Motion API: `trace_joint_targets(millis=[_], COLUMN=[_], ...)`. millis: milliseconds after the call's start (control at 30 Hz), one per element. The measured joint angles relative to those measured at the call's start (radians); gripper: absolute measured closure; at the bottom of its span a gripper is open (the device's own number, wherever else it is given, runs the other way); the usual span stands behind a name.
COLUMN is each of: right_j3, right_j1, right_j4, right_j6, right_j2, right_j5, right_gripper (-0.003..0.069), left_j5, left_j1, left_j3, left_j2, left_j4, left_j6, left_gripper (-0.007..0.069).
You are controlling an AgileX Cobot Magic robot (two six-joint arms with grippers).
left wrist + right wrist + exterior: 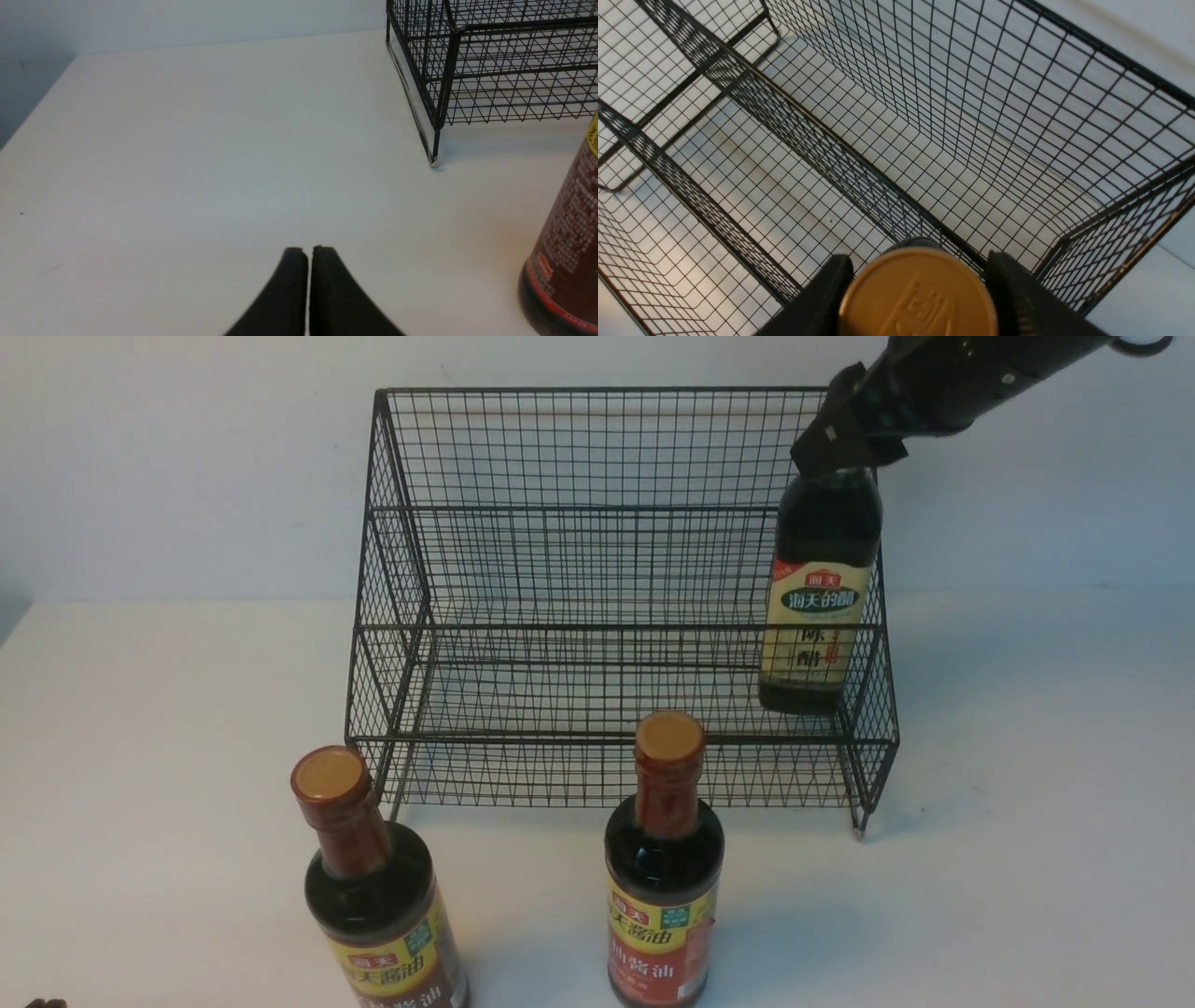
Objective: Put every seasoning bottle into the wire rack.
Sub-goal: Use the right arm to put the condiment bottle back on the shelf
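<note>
Seasoning bottle with dark liquid and a squarish cream-green label (812,607) hangs upright beneath our right black pincer (917,280), long axis near vertical, gold cap pinched between the fingers; the left pincer (309,280), pressed together, is farther off. Around the bottle's lower part stands our black wire-mesh rack (597,627).

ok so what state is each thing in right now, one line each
Right gripper: closed on the cream-labelled bottle
Left gripper: shut, holding nothing
Cream-labelled bottle: gripped, capped, at the rack's right end
Two red-necked bottles: capped, standing outside the wire rack
</note>
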Motion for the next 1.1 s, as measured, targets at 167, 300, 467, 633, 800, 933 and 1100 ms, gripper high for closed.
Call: trace_joint_targets(millis=[167,300,467,633,800,933,1100], right_j3=[-0.005,-0.009,-0.010,-0.010,-0.010,-0.010,-0.043], right_j1=[0.000,0.000,0.000,0.000,0.000,0.000,0.000], right_j4=[-0.011,-0.011,-0.015,-0.016,-0.026,-0.026,-0.026], right_j6=[0.020,0.022,0.064,0.125,0.133,0.144,0.158], right_j2=[0.000,0.000,-0.001,-0.002,-0.004,-0.024,-0.101], right_j5=[0.017,0.034,0.055,0.108,0.126,0.130,0.137], right_gripper=[0.0325,0.0325,0.0302,0.0167,0.0088,0.0073,0.0073], left_j5=[0.000,0.000,0.000,0.000,0.000,0.000,0.000], left_j1=[0.000,0.000,0.000,0.000,0.000,0.000,0.000], left_j3=[0.000,0.000,0.000,0.000,0.000,0.000,0.000], left_j2=[0.000,0.000,0.000,0.000,0.000,0.000,0.000], left_j4=[0.000,0.000,0.000,0.000,0.000,0.000,0.000], left_j6=[0.000,0.000,0.000,0.000,0.000,0.000,0.000], left_gripper=[0.0629,0.0629,0.0629,0.0629,0.0629,0.0629,0.0629])
